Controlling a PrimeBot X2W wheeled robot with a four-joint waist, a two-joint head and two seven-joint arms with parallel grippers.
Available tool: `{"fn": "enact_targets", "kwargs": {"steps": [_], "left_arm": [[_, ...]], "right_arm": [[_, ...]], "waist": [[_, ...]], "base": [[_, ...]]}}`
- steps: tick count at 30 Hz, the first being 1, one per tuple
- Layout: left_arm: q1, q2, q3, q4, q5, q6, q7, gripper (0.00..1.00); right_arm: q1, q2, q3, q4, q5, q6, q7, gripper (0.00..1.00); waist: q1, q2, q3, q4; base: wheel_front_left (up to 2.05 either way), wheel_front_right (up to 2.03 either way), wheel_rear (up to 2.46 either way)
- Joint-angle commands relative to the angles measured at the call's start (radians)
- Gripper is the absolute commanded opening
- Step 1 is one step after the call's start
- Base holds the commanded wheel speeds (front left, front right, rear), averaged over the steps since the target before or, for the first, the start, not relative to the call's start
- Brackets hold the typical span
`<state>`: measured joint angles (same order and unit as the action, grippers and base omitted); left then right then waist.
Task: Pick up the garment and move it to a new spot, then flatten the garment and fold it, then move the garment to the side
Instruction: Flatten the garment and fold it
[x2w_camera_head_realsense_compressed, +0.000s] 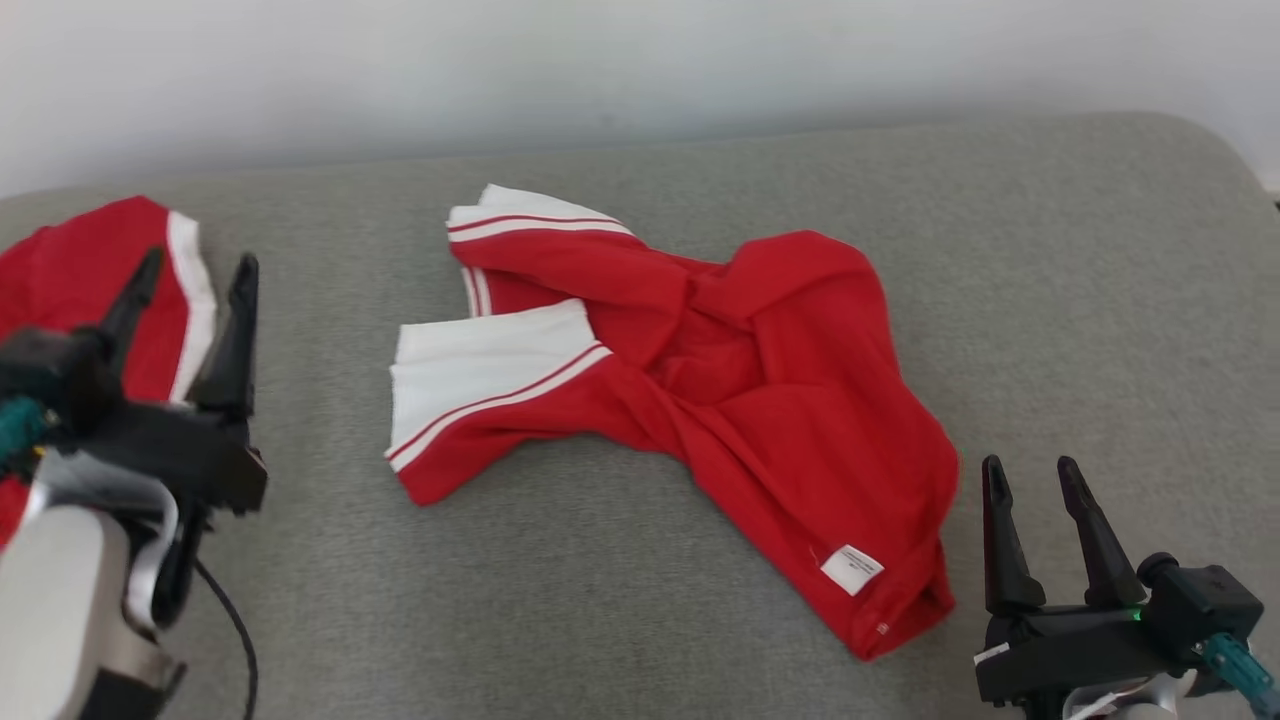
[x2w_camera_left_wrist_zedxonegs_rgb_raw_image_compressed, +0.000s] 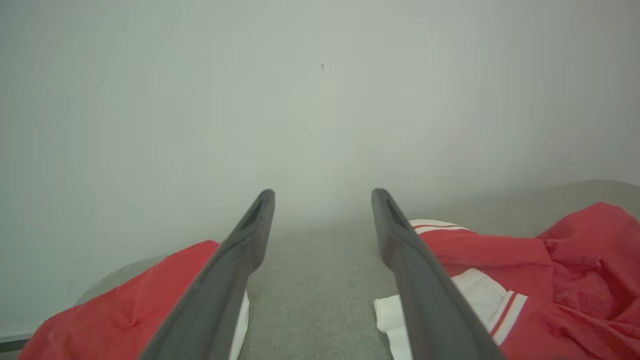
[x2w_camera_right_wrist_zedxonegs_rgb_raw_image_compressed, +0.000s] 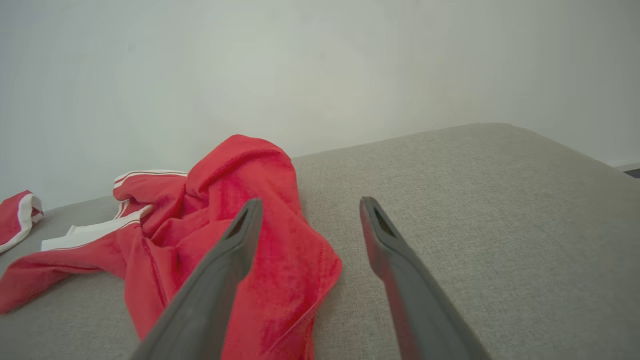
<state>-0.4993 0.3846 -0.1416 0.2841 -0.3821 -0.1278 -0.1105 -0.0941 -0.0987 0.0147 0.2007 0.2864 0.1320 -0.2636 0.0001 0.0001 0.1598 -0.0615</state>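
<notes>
A crumpled red garment (x2w_camera_head_realsense_compressed: 760, 390) with white, red-striped cuffs and a small white label lies in the middle of the grey padded surface (x2w_camera_head_realsense_compressed: 1080, 300). It appears again at the right of the left wrist view (x2w_camera_left_wrist_zedxonegs_rgb_raw_image_compressed: 560, 280) and at the left of the right wrist view (x2w_camera_right_wrist_zedxonegs_rgb_raw_image_compressed: 235, 215). My left gripper (x2w_camera_head_realsense_compressed: 195, 275) stands open at the left, raised above the surface, apart from the garment. My right gripper (x2w_camera_head_realsense_compressed: 1033, 475) is open at the lower right, just beside the garment's near corner, with nothing between its fingers.
A second red garment (x2w_camera_head_realsense_compressed: 90, 280) with a white band lies at the far left edge, partly behind my left gripper; it also shows as red cloth (x2w_camera_left_wrist_zedxonegs_rgb_raw_image_compressed: 130, 305) and a red piece (x2w_camera_right_wrist_zedxonegs_rgb_raw_image_compressed: 17, 215). A pale wall (x2w_camera_head_realsense_compressed: 640, 70) rises behind the surface.
</notes>
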Motion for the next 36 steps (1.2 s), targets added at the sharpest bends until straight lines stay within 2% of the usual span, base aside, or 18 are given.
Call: {"fn": "enact_targets", "kwargs": {"steps": [1, 10, 20, 29, 36], "left_arm": [[-0.048, 0.017, -0.005, 0.028, -0.030, -0.002, 0.028, 1.00], [-0.210, 0.102, -0.128, 0.194, -0.140, -0.001, 0.172, 1.00], [-0.274, 0.140, -0.267, 0.386, -0.243, -0.001, 0.319, 1.00], [-0.294, 0.160, -0.340, 0.459, -0.322, -0.001, 0.364, 1.00], [-0.328, 0.155, -0.396, 0.499, -0.357, -0.001, 0.361, 1.00]], "right_arm": [[-0.016, 0.008, 0.003, 0.001, 0.006, -0.003, -0.001, 1.00], [-0.042, 0.033, 0.007, 0.002, 0.008, -0.003, -0.001, 1.00], [-0.063, 0.037, 0.009, 0.002, 0.000, -0.003, -0.001, 1.00], [-0.068, 0.038, 0.012, 0.003, -0.002, -0.003, -0.001, 1.00], [-0.083, 0.041, 0.019, 0.006, -0.002, -0.003, -0.001, 1.00]], "waist": [[-0.0001, -0.0001, 0.062, -0.084], [-0.0001, -0.0001, 0.106, -0.175], [-0.0001, -0.0001, 0.128, -0.211], [-0.0001, -0.0001, 0.140, -0.221], [-0.0001, -0.0001, 0.161, -0.231]], "base": [[0.00, 0.00, 0.00], [0.00, 0.00, 0.00], [0.00, 0.00, 0.00], [0.00, 0.00, 0.00], [0.00, 0.00, 0.00]]}}
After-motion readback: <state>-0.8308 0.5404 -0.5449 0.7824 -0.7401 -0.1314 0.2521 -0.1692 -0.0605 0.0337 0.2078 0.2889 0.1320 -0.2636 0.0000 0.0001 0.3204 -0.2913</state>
